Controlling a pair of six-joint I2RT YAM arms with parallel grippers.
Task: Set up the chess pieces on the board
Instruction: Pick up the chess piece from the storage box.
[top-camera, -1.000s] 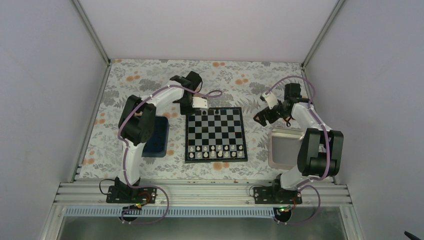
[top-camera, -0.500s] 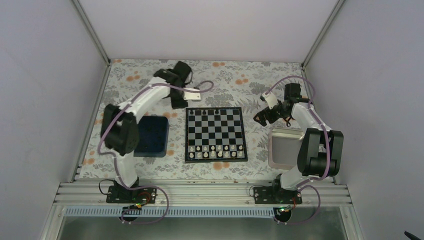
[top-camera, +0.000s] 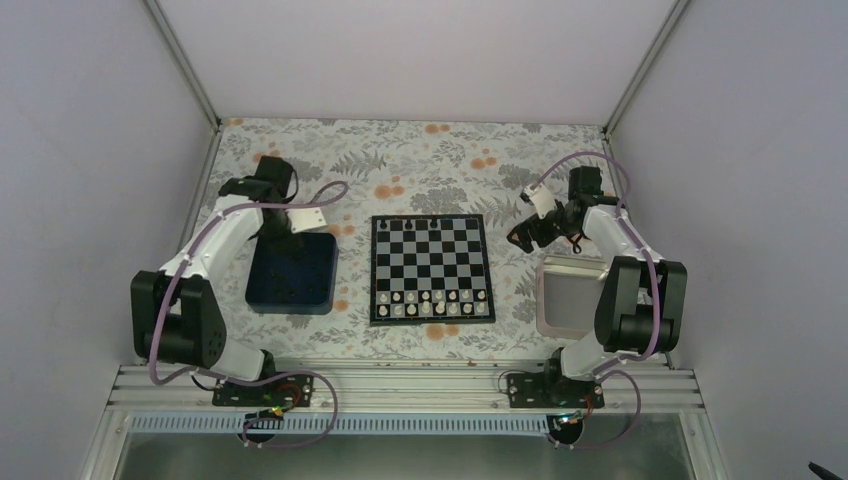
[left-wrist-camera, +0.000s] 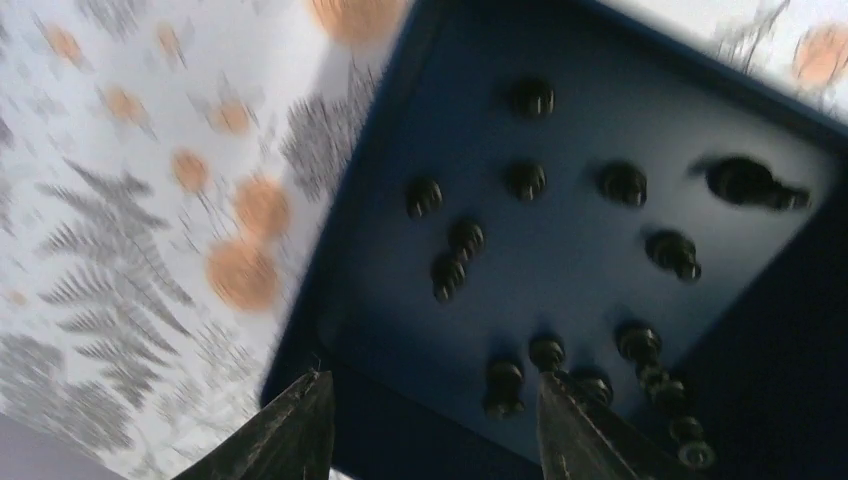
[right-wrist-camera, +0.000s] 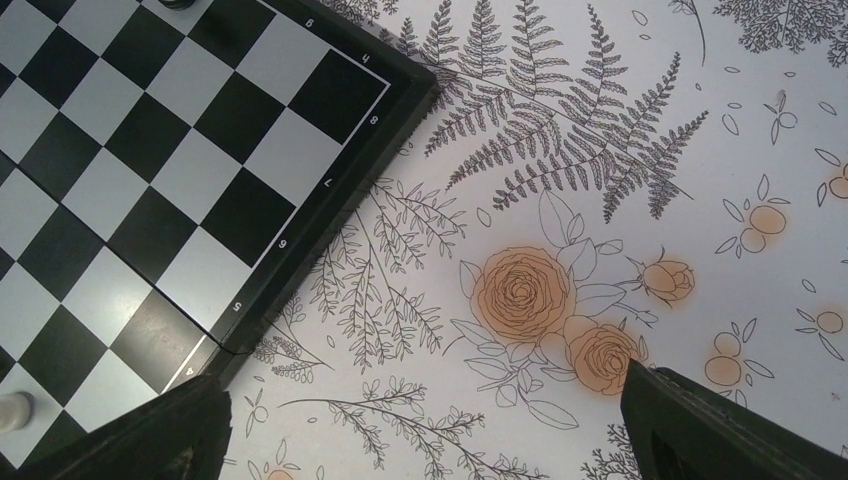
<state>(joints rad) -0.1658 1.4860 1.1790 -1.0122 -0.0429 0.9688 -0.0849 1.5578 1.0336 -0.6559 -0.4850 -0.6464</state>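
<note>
the left jaws hung part open and empty over the dark blue tray (left-wrist-camera: 580, 280); they should straddle one isolated black chess piece (left-wrist-camera: 527, 180), clear of the clusters. the right jaws gaped empty too.

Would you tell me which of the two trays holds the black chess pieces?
The dark blue tray left of the board: black pieces lie scattered inside it. The silver tray on the right shows none.
</note>
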